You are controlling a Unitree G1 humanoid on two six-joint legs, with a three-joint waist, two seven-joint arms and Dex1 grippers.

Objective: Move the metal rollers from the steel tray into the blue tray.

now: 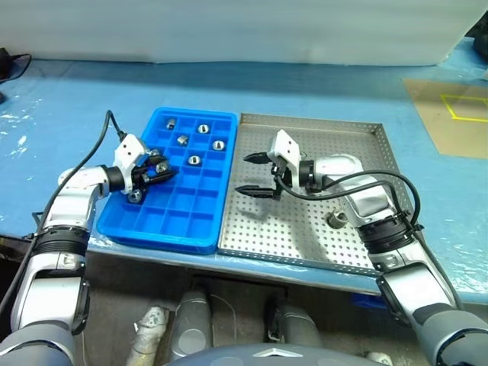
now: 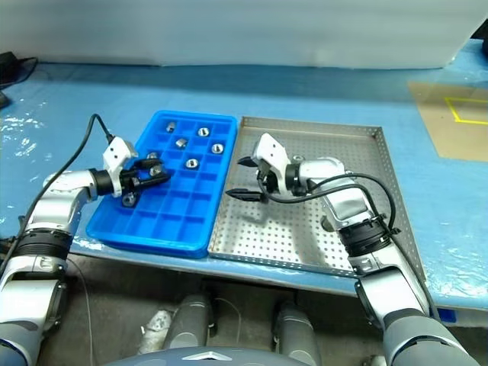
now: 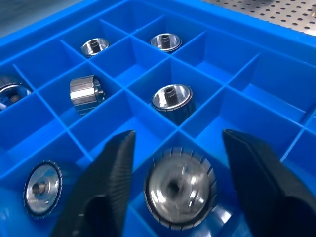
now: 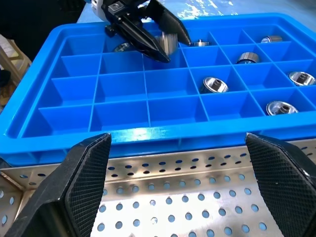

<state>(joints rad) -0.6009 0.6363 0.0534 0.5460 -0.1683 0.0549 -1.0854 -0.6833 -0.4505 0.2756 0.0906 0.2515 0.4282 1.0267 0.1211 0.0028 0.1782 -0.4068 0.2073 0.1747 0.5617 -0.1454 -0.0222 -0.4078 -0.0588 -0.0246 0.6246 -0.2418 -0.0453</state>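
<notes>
While the left gripper point(image 3: 175, 185) hangs over the bright blue plastic compartment tray point(image 1: 152, 229), its black fingers point(image 3: 111, 182) stand apart on either side of 1 silvery metal roller point(image 3: 178, 193) sitting in a compartment, not pinched. More rollers point(image 1: 194, 160) rest in nearby compartments. Just beside, touching edge to edge, lies the shiny perforated steel tray point(image 1: 305, 244); the right gripper point(image 1: 255, 174) hovers there, jaws spread wide, empty. 2 rollers remain on it.
</notes>
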